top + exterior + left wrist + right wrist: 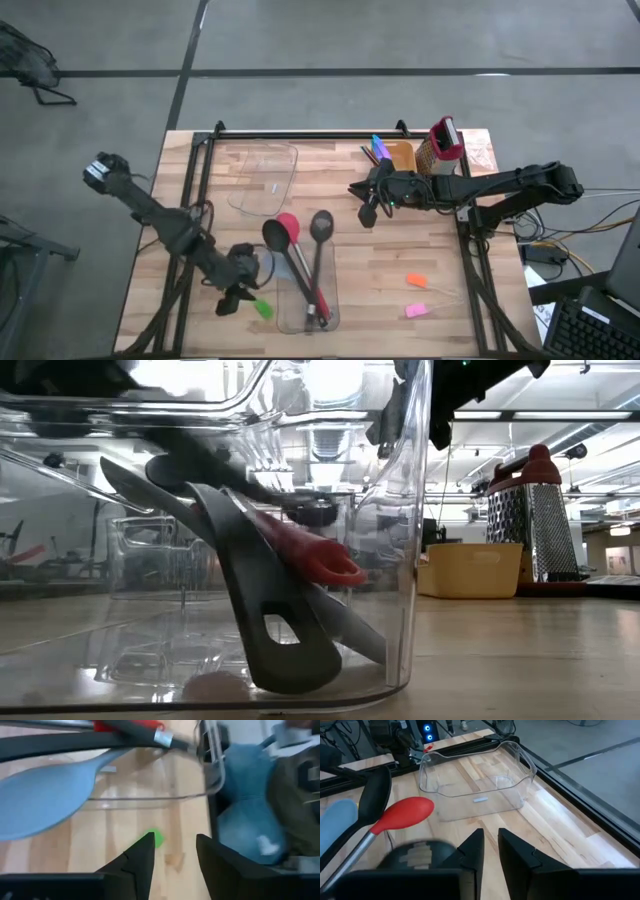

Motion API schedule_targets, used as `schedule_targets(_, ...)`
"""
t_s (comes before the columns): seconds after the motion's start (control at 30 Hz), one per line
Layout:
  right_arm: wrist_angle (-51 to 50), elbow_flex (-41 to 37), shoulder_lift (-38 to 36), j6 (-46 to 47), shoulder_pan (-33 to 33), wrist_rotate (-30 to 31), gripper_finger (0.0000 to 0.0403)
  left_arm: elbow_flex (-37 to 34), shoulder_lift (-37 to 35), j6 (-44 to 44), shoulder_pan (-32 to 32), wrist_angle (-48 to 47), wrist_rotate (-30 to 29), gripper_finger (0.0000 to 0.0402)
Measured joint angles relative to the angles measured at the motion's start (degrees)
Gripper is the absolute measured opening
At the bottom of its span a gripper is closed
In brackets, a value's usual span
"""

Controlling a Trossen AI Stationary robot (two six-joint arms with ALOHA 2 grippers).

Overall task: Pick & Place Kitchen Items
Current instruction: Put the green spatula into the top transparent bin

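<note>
A clear tub (322, 300) near the table's near edge holds the long handles of a red spoon (284, 231), a dark spoon (321, 225) and a light-blue spoon (45, 795). Their heads lean out over the tub's far rim. In the low view, the handle ends (290, 650) rest on the tub's floor. My left gripper (238, 292) (172, 852) is open, well above the wood left of the tub, with a green chunk (157, 838) (263, 309) beyond its fingertips. My right gripper (368, 208) (490, 837) hovers right of centre, its fingers slightly apart and empty. A black slotted head (417, 852) shows blurred beside it.
A second clear tub (262, 178) (475, 775) stands empty toward the far edge. A yellow bin (400, 155) with blue and purple sticks (378, 150) and a red-topped metal grater (445, 145) sit far right. Orange (417, 282) and pink (416, 311) chunks lie near right.
</note>
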Motion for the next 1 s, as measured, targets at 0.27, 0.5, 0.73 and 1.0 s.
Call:
schedule_targets(0.27,0.1,0.0,0.0,0.0,0.0,0.0,0.0082,-0.3,2.5,-1.1,-2.6,0.2,-5.2,0.0132)
schedule_targets(0.5,0.1,0.0,0.0,0.0,0.0,0.0,0.0099,-1.3,5.4,-3.3,-4.5,-0.2,-3.5,0.013)
schedule_targets(0.73,0.1,-0.2,0.0,0.0,0.0,0.0,0.011,-2.6,9.4,-5.3,-7.7,0.3,-8.0,0.0138)
schedule_targets(1.0,0.1,-0.4,0.0,0.1,0.0,0.0,0.0116,-3.0,16.2,1.3,-8.5,5.2,-9.5,0.0191)
